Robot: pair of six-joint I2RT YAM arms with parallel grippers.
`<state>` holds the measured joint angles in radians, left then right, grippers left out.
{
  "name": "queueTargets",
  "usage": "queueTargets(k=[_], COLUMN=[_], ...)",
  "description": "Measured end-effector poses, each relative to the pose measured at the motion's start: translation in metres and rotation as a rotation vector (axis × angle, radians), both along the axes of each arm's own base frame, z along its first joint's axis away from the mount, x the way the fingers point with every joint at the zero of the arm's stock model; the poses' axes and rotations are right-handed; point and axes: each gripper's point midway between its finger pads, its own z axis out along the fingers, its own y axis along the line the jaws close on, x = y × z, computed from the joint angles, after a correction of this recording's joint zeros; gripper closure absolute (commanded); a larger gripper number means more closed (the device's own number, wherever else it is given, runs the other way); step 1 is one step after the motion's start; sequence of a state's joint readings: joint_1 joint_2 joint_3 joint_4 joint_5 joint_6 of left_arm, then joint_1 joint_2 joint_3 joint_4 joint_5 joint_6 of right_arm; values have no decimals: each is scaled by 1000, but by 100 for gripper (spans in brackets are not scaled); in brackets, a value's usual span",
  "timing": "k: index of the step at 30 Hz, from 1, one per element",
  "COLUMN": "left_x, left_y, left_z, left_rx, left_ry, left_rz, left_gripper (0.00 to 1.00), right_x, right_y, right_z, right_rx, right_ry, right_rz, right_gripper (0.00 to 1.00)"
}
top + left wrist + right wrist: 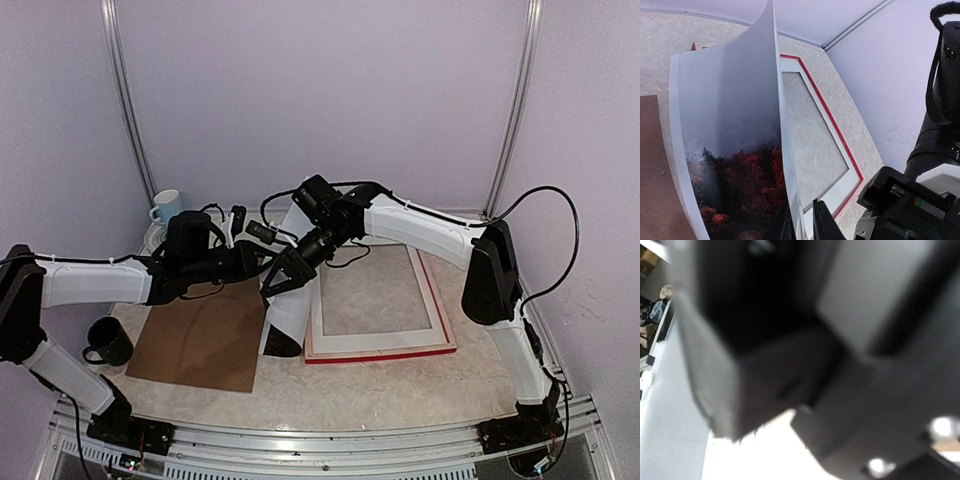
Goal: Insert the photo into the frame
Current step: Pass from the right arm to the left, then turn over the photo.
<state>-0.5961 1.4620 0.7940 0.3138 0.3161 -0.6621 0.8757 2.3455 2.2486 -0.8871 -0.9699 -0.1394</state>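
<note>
The photo (pixel 730 125), grey sky over dark red trees, stands curled on edge between the brown board and the frame; its white back faces the top camera (pixel 288 315). My left gripper (pixel 802 225) is closing on the photo's edge, one finger on each side, and shows in the top view (pixel 266 263). The frame (pixel 380 355) lies flat with thin red edges and a white window mat (pixel 790 80) inside it. My right gripper (pixel 287 277) sits close against the left one at the photo's top. Its own view is blurred dark shapes.
A brown backing board (pixel 200 335) lies flat left of the photo. A black mug (pixel 108 342) stands at the board's left. A light blue mug (pixel 167 207) stands on plates at the back left. Cables hang from my arms.
</note>
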Motion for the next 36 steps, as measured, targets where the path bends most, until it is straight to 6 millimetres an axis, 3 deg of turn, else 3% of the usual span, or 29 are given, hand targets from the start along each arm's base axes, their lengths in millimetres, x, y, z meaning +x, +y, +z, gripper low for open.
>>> queueTargets(k=[5,13,24,29,36], left_x=[-1,1,7,11,19], left_y=[-2,1,9,9,5], left_z=[-6,-8,-10,-1,24], left_rx=[0,-2,1,-7,-29], left_ry=[21,32,48,37,2], left_rz=[-12,-6,18,23,24], left_gripper=[92,94,100,100,100], right_x=[0,0,-2,4,28], right_y=[0,1,-10,-24,-62], right_z=[-1,-2,-2,20,60], right_rx=[-3,-3,-40,-25,45], right_ry=[-2,-7,-21,-40,-45], right_rz=[-2,-3,-40,-109,-244], right_gripper=[60,3,1,1,1])
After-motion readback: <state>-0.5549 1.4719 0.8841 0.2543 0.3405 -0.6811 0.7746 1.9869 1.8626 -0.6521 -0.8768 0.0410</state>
